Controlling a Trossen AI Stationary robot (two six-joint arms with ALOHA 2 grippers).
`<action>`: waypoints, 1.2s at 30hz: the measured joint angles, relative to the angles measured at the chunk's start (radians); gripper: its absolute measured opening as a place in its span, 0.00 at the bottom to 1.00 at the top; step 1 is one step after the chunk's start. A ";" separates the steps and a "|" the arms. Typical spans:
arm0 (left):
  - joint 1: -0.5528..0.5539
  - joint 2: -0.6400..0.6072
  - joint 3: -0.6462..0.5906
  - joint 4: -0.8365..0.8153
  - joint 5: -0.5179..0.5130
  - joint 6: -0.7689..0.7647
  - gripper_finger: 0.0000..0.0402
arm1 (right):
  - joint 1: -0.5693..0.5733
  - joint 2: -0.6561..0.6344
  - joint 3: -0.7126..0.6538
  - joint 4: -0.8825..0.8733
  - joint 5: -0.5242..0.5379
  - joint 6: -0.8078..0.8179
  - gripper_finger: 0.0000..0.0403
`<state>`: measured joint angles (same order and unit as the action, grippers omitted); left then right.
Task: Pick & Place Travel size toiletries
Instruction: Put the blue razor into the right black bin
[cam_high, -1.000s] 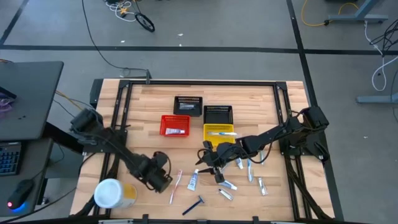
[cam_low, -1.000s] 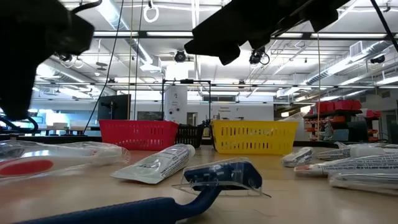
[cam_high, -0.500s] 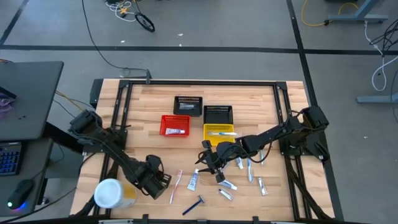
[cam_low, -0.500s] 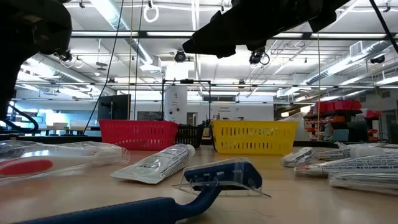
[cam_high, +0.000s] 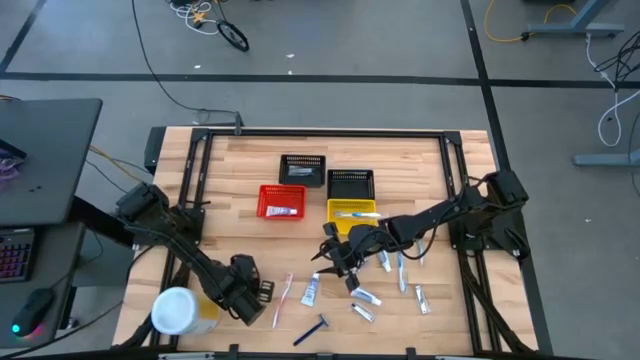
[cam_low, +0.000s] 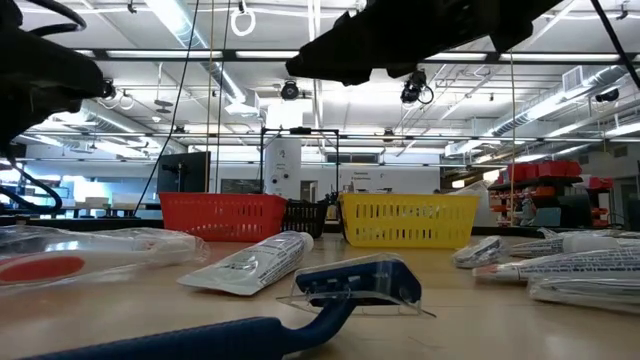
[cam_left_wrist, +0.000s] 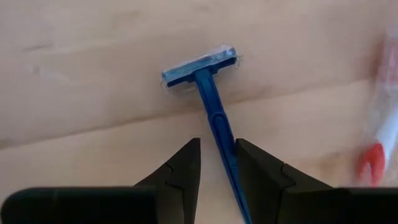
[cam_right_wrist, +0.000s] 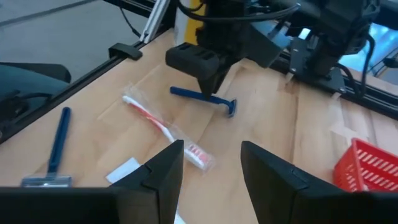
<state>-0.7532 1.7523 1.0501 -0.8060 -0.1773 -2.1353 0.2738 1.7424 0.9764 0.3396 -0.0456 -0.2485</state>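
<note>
Razor (cam_left_wrist: 210, 106) handle between left gripper (cam_left_wrist: 217, 163) fingers.

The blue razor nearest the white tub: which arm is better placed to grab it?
Left. The left arm's fingers, open, straddle the razor at its handle; the right arm's fingers are open farther off, holding nothing.

high: top-down | low: table-level | both: blue razor (cam_high: 311, 329) (cam_low: 300, 300)
</note>
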 joint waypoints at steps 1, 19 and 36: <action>0.000 0.000 -0.003 0.000 -0.012 -0.001 0.27 | -0.003 0.000 0.000 0.001 0.000 0.000 0.42; -0.005 0.001 0.023 -0.009 -0.133 0.044 0.27 | -0.014 0.000 0.000 0.002 0.000 0.000 0.42; -0.005 0.001 -0.037 0.019 -0.123 -0.024 0.27 | -0.014 0.000 0.000 0.010 0.000 0.000 0.42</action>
<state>-0.7582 1.7531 1.0129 -0.7869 -0.3001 -2.1593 0.2600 1.7424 0.9764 0.3492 -0.0460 -0.2485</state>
